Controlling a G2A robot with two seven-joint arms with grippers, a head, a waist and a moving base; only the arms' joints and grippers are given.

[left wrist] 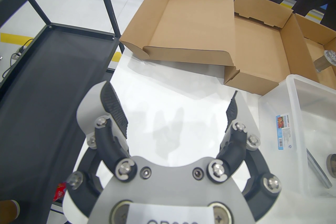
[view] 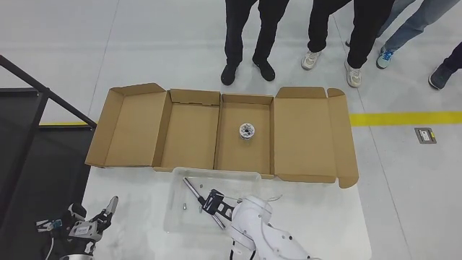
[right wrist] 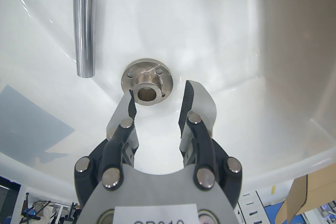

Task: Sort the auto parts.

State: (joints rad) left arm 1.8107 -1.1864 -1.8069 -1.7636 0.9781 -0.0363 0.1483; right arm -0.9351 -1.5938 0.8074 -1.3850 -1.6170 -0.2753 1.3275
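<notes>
- Bin point(view: 216, 175) of clear plastic sits at the lower middle of the top view on the white counter point(view: 130, 188), right against the near edge of the cardboard box point(view: 191, 133)
- The cardboard box point(left wrist: 199, 25) lies open across the middle of the frame, split into four shallow compartments side by side
- A round metal part point(view: 247, 131) stands in the third compartment from the left, near its middle; the left wrist view shows this round metal part point(left wrist: 326, 59) beyond the bin point(left wrist: 291, 104)
- A steel rod point(view: 193, 190) lies slantwise on the bin floor, in the bin's left half
- A flanged bushing point(right wrist: 146, 85) rests on the bin floor, flange down and bore facing up, near the end of the steel rod point(right wrist: 84, 12) but apart from it
- The right gripper point(right wrist: 159, 93) is down inside the bin, its fingers parted at a medium gap and holding nothing
- The flanged bushing sits just past the fingertips; one tip overlaps the flange rim in the wrist view, and whether it touches cannot be told
- In the top view the right gripper point(view: 211, 204) is at the bin's middle, just beside the steel rod
- The left gripper point(left wrist: 170, 91) hangs over bare counter point(left wrist: 183, 72), fingers spread wide and empty
- In the top view the left gripper point(view: 105, 213) is at the lower left of the frame, between the black rack point(view: 29, 152) and the bin
</notes>
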